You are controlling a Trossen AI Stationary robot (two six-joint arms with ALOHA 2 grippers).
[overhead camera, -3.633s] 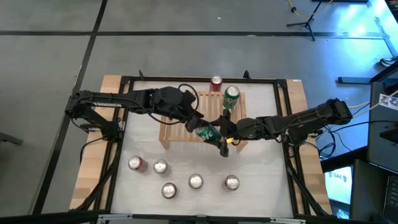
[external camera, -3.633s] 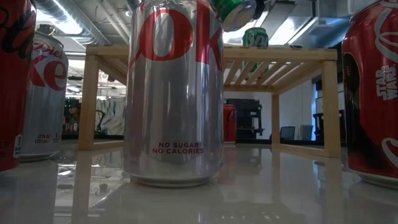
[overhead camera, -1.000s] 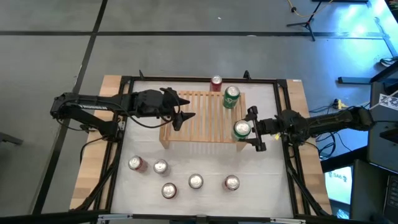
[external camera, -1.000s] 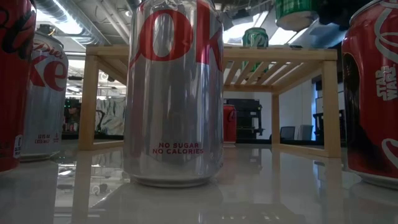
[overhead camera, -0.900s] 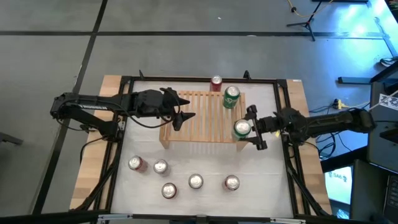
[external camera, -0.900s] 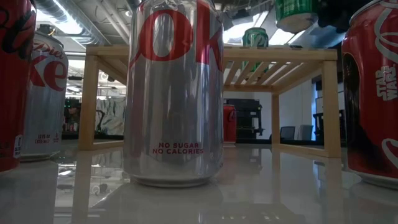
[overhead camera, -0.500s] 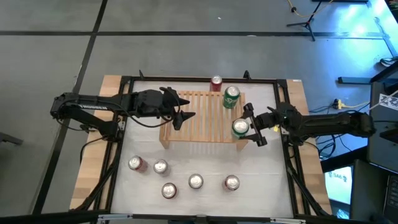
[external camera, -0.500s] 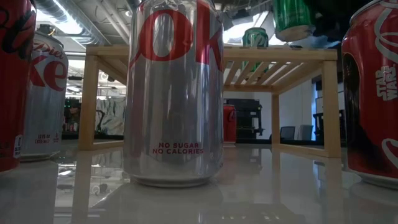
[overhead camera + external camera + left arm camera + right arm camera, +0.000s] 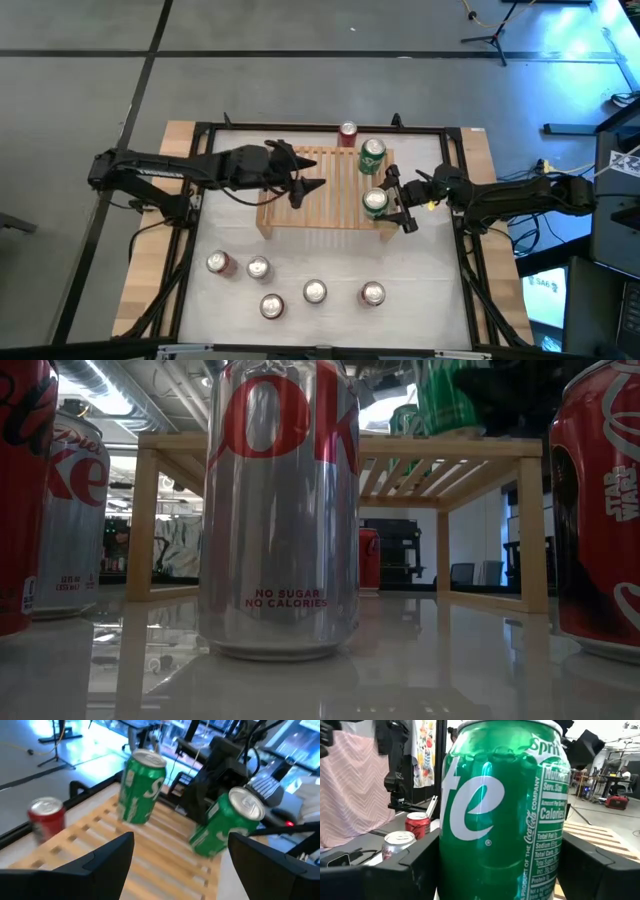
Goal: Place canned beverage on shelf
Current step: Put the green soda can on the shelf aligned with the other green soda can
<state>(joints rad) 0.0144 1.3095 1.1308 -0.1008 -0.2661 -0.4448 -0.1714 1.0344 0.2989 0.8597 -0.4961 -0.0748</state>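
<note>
Right hand (image 9: 385,203) is clamped on an upright green can (image 9: 375,202), sitting over the shelf (image 9: 300,210) at its right end; left hand (image 9: 305,187) hangs open mid-frame.

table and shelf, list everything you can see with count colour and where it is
shelf: one, light wood, slatted, middle of the table.
table: one, white top, wooden edges, black frame.
green cans: two; one standing at the shelf's far right corner, one held at its near right end.
red can: one, on the table behind the shelf.
front cans: five; three red, two silver on the table before the shelf.
left gripper: open, empty, above the shelf's left half.
right gripper: shut on the held green can.
</note>
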